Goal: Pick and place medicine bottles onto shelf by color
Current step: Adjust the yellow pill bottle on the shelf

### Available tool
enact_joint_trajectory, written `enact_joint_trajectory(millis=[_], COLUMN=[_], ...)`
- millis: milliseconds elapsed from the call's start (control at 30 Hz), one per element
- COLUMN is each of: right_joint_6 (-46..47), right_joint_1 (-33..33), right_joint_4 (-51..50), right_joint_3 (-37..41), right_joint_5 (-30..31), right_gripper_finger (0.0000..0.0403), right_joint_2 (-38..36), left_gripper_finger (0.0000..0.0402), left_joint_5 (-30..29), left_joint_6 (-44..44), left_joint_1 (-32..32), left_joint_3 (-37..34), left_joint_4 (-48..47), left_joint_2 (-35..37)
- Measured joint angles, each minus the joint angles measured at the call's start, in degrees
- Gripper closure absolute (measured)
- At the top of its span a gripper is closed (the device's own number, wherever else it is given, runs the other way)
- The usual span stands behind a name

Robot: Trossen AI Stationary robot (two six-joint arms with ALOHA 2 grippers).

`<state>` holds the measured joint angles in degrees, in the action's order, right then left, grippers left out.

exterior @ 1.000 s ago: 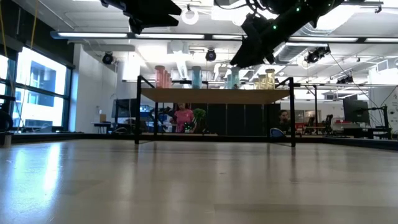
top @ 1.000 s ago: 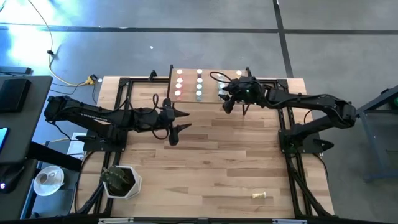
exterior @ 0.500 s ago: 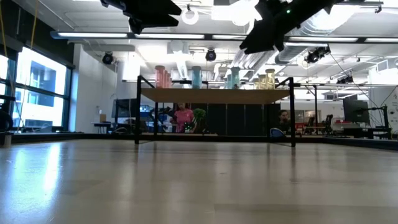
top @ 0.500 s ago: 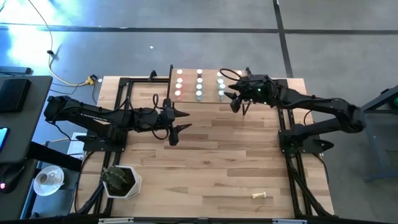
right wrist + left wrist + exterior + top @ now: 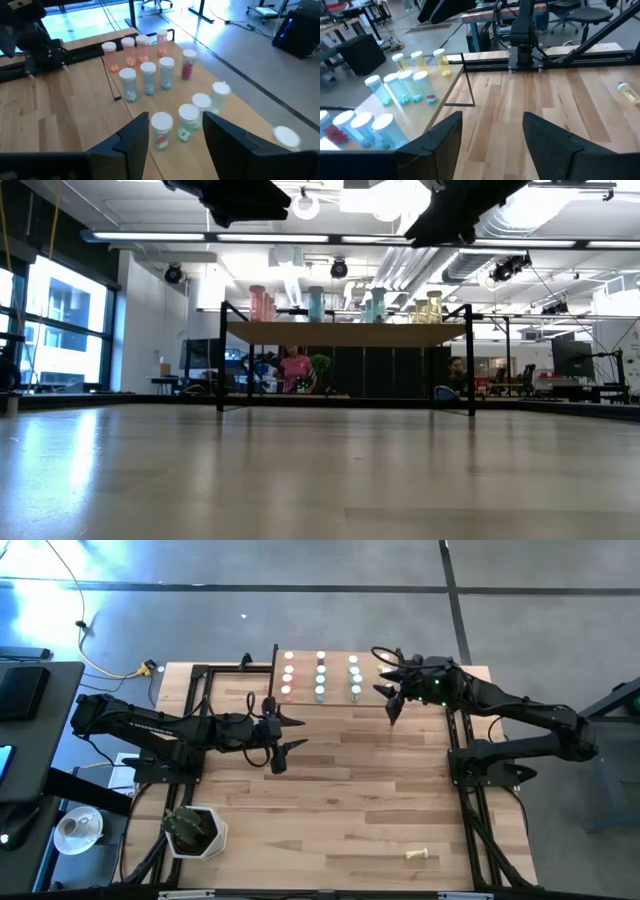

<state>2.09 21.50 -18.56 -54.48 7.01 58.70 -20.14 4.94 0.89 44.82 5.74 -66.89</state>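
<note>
The shelf (image 5: 330, 677) stands at the far edge of the wooden surface (image 5: 340, 800), carrying medicine bottles (image 5: 321, 678) in rows by color. The right gripper (image 5: 392, 700) hovers just beside its right end, fingers spread and empty. The left gripper (image 5: 280, 740) waits near the shelf's front-left corner (fingers likewise spread, holding nothing). One yellowish bottle (image 5: 421, 855) lies near the front right.

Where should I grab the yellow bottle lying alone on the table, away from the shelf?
Take the bottle around the middle of its body, coming straight down from above, jaws closing across its width. It lies on its side on the table, with bare wood all round.
</note>
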Motion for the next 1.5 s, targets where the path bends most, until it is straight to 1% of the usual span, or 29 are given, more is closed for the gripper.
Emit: enact_joint_trajectory(millis=[133,267,433,600,800,1033,1133,1333,1500], right_joint_6=[-1.6,-3.6,-3.6,-4.7,-8.5,-8.5,-8.6,-8.8,-10.0], right_joint_1=[1.1,2.4,2.9,2.9,2.6,2.5,2.5,2.6,3.6], right_joint_4=[-6.4,-16.0,-26.1,-31.0,-32.0,-32.4,-32.2,-31.1,-31.0], right_joint_3=[-3.9,-7.5,-9.2,-9.3,-9.3,-8.0,-7.4,-7.3,-7.3], right_joint_5=[-0.1,-2.3,-6.2,-12.4,-13.8,-14.3,-13.8,-10.3,-10.0], right_gripper_finger=[0.0226,0.0226,0.0226,0.0226,0.0226,0.0226,0.0226,0.0226,0.0226], right_joint_2=[0.1,0.5,0.5,0.6,1.3,6.6,8.6,11.5,13.0], left_gripper_finger=[0.0202,0.0202,0.0202,0.0202,0.0202,0.0202,0.0202,0.0202,0.0202], left_joint_5=[0.0,-0.1,-0.2,-0.1,-0.2,-0.2,-0.2,-0.2,-0.2], left_joint_6=[2.8,3.2,3.2,2.8,3.0,3.7,4.6,4.7,4.8], left_joint_1=[0.0,0.0,0.0,0.0,0.0,0.0,0.0,0.0,0.0], left_joint_3=[0.0,0.0,0.0,0.0,0.0,0.0,0.0,0.0,0.0], left_joint_4=[-0.1,-0.3,0.1,0.5,0.0,-0.1,-0.1,-0.3,-0.3], left_joint_2=[0.2,0.2,0.6,1.3,1.2,1.2,1.2,1.2,1.2])
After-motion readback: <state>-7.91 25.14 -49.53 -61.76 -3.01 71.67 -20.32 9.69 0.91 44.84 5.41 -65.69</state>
